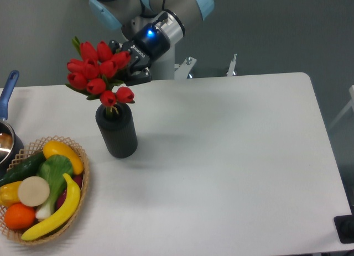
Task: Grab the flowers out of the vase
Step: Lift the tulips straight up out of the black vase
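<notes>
The flowers, a bunch of red closed tulip buds with green leaves, stand with their stems in the mouth of the matte black cylindrical vase at the left of the white table. The bunch leans a little to the left. My gripper is at bud height, just behind and to the right of the bunch. One black finger shows above the rightmost buds and one below them, set well apart. The buds hide the fingertips, and I cannot see firm contact.
A wicker basket of fruit and vegetables sits at the front left, close to the vase. A blue-handled metal pot is at the left edge. The table's far edge runs just behind the gripper.
</notes>
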`<action>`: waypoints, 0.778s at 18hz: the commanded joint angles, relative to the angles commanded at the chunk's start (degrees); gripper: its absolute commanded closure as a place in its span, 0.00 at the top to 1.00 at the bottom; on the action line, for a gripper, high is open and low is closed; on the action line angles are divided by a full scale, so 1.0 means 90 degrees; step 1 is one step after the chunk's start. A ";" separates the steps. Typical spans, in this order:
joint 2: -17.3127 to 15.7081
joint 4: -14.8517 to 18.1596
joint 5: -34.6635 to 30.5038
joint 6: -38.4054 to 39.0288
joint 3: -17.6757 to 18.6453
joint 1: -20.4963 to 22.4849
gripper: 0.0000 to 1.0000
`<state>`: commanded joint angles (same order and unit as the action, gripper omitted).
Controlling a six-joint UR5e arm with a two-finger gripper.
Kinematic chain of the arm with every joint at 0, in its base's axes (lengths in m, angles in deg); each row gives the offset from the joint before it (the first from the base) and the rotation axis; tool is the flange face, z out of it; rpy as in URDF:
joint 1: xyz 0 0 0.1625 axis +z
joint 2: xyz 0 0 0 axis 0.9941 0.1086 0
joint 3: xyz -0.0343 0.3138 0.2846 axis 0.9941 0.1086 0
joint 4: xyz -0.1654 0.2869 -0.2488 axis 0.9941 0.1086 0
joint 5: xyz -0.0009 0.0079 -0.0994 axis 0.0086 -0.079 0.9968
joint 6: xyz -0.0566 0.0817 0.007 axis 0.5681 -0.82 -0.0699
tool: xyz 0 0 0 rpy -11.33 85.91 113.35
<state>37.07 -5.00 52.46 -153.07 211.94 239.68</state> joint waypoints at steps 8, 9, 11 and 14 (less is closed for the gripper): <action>-0.0029 0.0010 0.0194 0.0997 -0.0538 0.0234 0.11; -0.0029 0.0010 0.0244 0.1017 -0.0538 0.0235 0.11; -0.0029 0.0010 0.0263 0.1211 -0.0567 0.0312 0.11; -0.0020 0.0019 0.0420 0.1476 -0.0694 0.0449 0.11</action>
<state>36.89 -4.83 56.23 -139.79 205.69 243.73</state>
